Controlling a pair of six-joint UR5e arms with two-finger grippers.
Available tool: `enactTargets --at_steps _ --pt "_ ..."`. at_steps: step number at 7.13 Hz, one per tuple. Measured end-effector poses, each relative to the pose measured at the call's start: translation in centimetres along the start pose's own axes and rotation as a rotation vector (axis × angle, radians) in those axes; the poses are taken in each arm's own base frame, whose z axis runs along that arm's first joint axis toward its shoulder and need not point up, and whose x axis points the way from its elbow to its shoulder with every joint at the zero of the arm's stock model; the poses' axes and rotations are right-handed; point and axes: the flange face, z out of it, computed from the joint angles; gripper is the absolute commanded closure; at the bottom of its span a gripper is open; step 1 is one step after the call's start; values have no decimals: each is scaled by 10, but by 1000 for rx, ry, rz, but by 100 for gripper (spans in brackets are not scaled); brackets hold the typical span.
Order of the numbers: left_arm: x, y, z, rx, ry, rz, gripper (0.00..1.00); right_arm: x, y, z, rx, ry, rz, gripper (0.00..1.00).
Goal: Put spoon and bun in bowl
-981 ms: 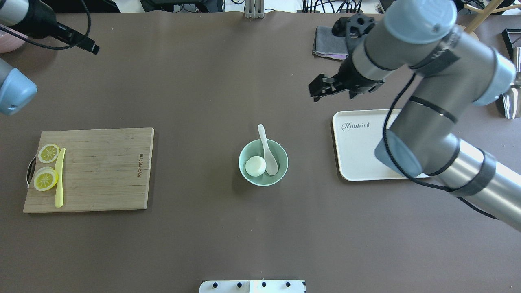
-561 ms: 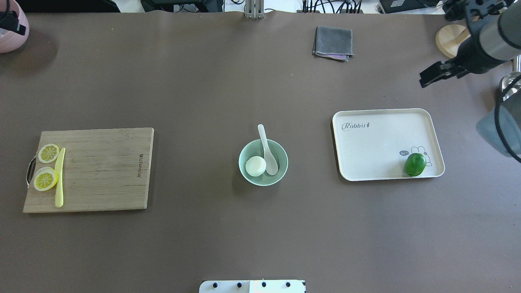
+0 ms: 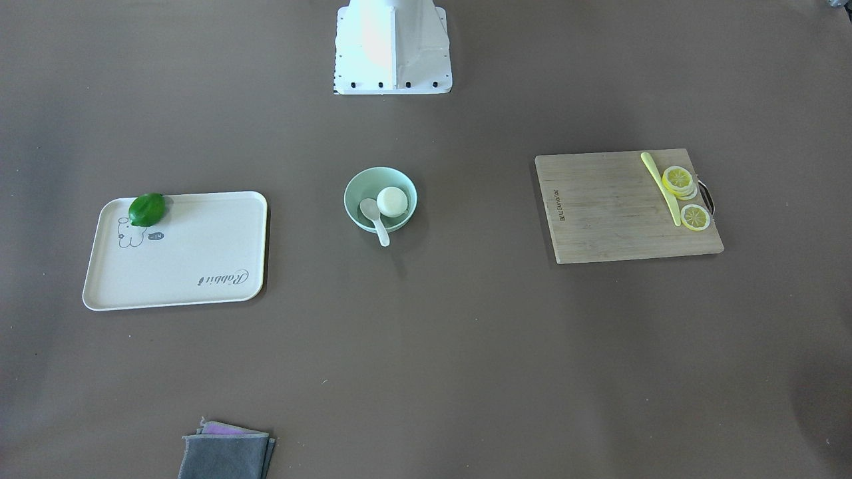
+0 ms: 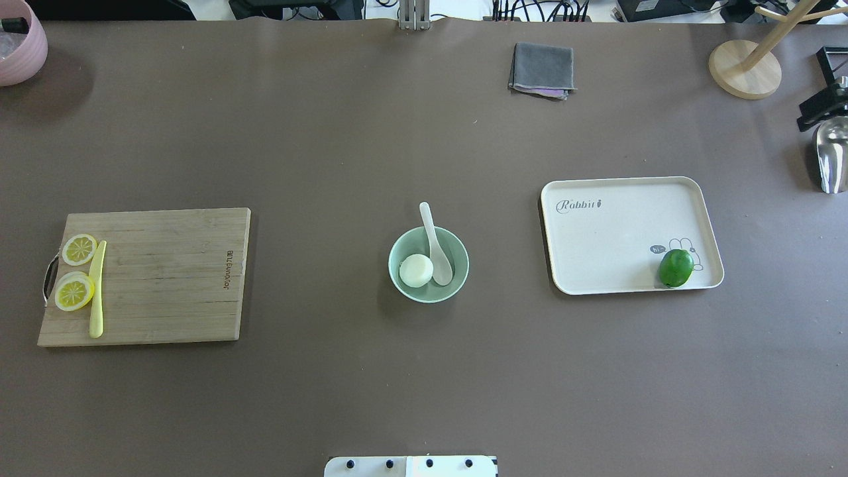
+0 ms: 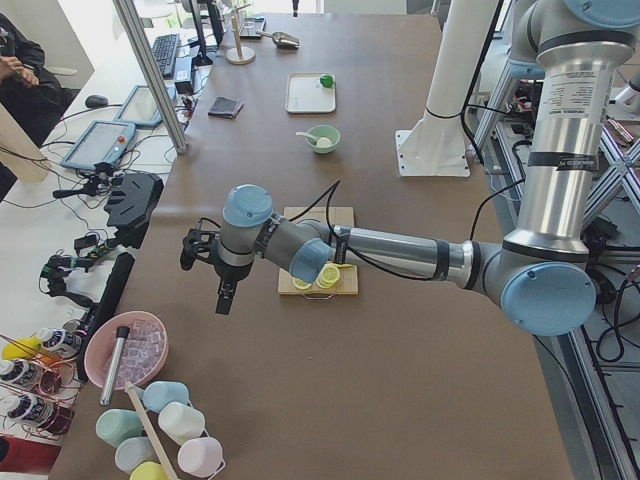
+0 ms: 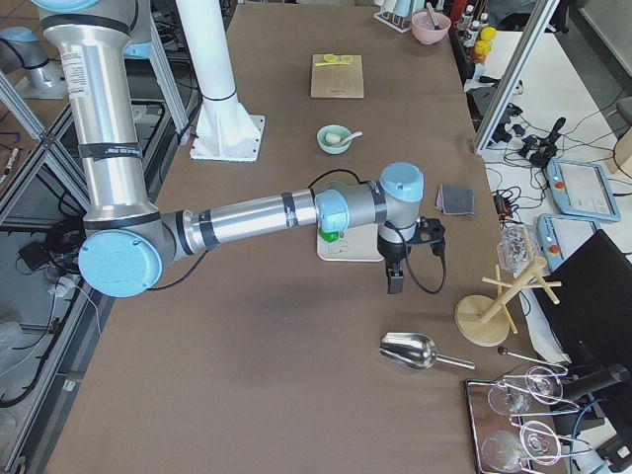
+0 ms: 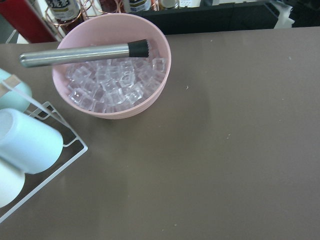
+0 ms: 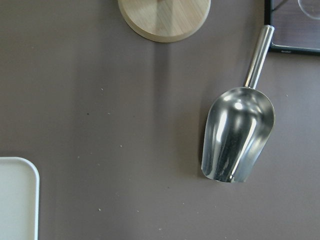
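Right gripper (image 4: 821,109): just a dark sliver at the overhead view's right edge, the rest cut off; jaw gap unreadable.
Left gripper (image 5: 226,298): caught only from the table's left end, too small to read the jaws.
Shiny steel scoop (image 4: 831,159): far right, handle partly covered by that right gripper.
Round pink bowl of ice cubes (image 4: 26,59): clipped by the overhead's far-left corner.
Folded grey cloth (image 3: 226,456): sliced by the front view's bottom edge.

A white bun (image 4: 416,270) and a white spoon (image 4: 435,244) lay side by side in a mint-green bowl (image 4: 424,297) at mid-table, the spoon's handle jutting over the far rim. To the left sat a wooden cutting board (image 4: 165,278) bearing three lemon slices (image 4: 73,291) and a yellow knife (image 4: 97,291). On the right, a lime (image 4: 676,267) rested in the near corner of a cream tray (image 4: 609,238).
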Motion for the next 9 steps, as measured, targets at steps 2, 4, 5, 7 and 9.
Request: enactTargets --at_steps 2,4,5,7,9 --pt "-34 34 1 -55 42 3 2 56 46 17 -47 -96 43 0" --pt "-42 43 -1 -103 40 -32 2 68 64 21 -58 -134 66 0" --pt "-37 40 -13 -127 29 -65 2 67 63 20 -55 -134 68 0" --pt "-31 39 -31 -152 15 -106 2 65 60 16 -51 -133 70 0" --pt "-32 40 -31 -159 9 -114 2 64 58 15 -52 -133 73 0"
